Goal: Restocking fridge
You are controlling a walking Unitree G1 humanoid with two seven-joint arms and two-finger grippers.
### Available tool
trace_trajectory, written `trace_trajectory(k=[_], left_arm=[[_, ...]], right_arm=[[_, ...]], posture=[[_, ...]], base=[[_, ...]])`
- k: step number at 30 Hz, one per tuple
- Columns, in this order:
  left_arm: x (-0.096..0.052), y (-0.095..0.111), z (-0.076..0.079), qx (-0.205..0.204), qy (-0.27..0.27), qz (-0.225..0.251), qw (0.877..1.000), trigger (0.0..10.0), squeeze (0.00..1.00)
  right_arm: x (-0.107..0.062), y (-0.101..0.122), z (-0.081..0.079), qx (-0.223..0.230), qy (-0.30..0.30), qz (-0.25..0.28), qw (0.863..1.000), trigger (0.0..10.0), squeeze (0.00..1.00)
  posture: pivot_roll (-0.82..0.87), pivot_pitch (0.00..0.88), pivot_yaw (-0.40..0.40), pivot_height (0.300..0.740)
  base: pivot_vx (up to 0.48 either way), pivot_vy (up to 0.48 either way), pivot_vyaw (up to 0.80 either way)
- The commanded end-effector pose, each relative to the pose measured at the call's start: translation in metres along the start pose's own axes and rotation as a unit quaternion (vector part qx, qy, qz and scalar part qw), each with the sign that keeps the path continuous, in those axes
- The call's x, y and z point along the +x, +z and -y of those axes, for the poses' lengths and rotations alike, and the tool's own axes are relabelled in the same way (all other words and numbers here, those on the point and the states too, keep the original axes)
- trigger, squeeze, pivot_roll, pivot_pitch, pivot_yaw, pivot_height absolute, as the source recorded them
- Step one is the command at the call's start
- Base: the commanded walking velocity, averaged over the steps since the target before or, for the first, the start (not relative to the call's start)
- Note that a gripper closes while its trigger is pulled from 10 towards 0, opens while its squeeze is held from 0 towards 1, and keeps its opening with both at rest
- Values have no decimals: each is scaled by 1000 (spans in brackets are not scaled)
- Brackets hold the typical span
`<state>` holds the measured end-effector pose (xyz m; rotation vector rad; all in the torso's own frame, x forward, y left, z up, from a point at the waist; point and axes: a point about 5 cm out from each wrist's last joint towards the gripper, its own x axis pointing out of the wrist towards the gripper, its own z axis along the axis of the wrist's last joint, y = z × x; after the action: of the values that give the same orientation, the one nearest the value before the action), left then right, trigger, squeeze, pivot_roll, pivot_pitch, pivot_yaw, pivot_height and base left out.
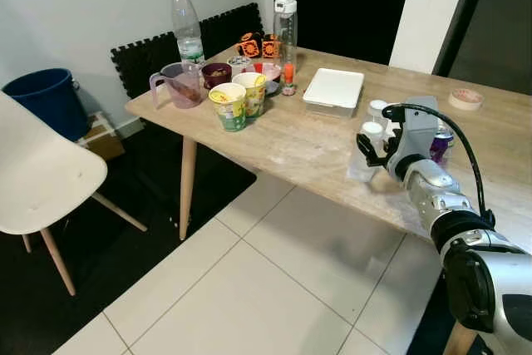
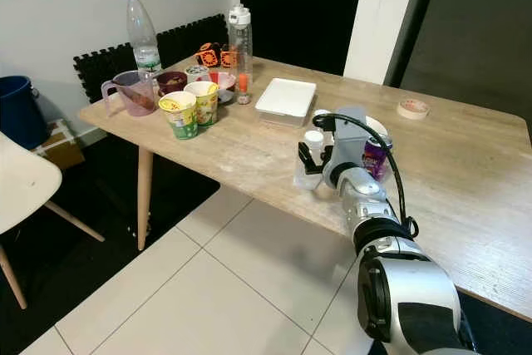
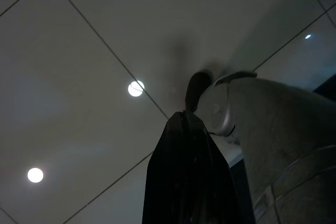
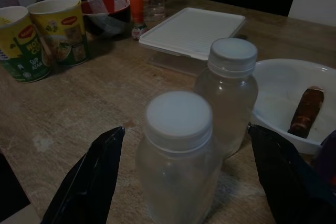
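Two small clear bottles with white caps stand near the front edge of the wooden table [image 1: 291,143]. My right gripper [image 4: 185,129] is open, with one black finger [image 4: 89,182] on each side of the nearer bottle [image 4: 178,150], and the fingers are not touching it. The second bottle [image 4: 228,93] stands just behind. From the head the nearer bottle [image 1: 366,154] sits in front of my right wrist. A white bowl [image 4: 283,85] holding a brown sausage-like piece and a purple can [image 1: 440,143] stand close by. My left gripper [image 3: 184,171] hangs over floor tiles, its fingers pressed together.
Further left on the table are a white lidded container [image 1: 333,89], two noodle cups [image 1: 229,106], a purple jug [image 1: 176,85], a water bottle [image 1: 187,27] and a clear flask [image 1: 285,27]. A tape roll [image 1: 465,99] lies far right. A white chair [image 1: 41,172] and blue bucket [image 1: 46,101] stand left.
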<state>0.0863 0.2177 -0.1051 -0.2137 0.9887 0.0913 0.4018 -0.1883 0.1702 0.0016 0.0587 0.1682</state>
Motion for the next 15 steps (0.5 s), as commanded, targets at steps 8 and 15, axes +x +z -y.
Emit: trace_trajectory(k=[8,15], left_arm=[[-6,-11,-4,15,-12,-16,1000,10000,0],[-10,-17,-7,23,-18,-16,999,10000,0]], right_arm=[[1,3,0,-14,9,-7,1000,10000,0],[2,5,0,-17,13,-3,1000,10000,0]], posture=[[100,67,51,740],[108,108,74,740]], base=[[0,0,0],[0,0,0]])
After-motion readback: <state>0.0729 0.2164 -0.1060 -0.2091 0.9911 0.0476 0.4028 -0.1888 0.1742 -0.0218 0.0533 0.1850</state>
